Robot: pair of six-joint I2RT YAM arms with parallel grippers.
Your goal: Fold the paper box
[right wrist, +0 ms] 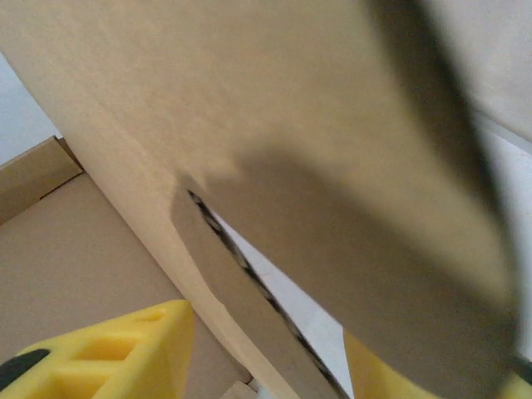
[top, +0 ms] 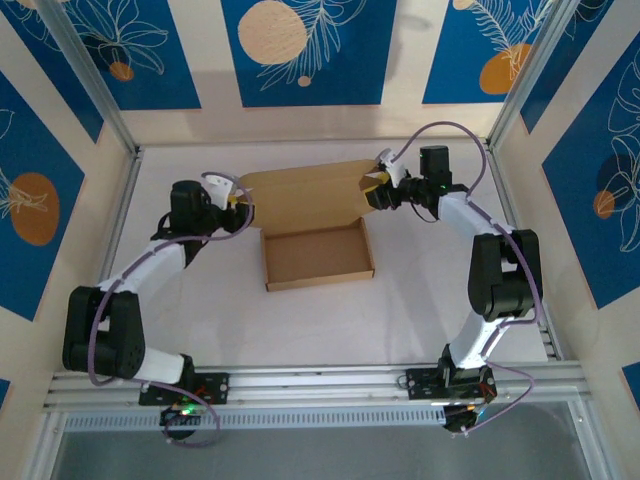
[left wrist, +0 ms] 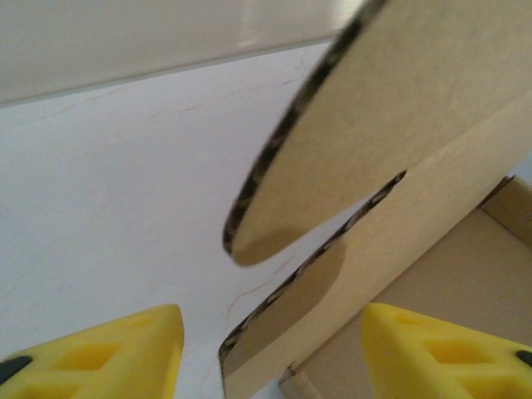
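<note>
The brown paper box lies mid-table with its shallow tray facing up. Its lid panel stands raised behind the tray. My left gripper is at the lid's left end, and my right gripper is at its right end. In the left wrist view the gripper is open. Its yellow fingers straddle the lower side flap, and the rounded lid ear hangs above. In the right wrist view the gripper is open too. A flap edge runs between its fingers, and the lid covers part of the right finger.
The white table is ringed by blue-patterned walls at the back and sides. An aluminium rail runs along the near edge where both arm bases are bolted. Bare table lies in front of the tray.
</note>
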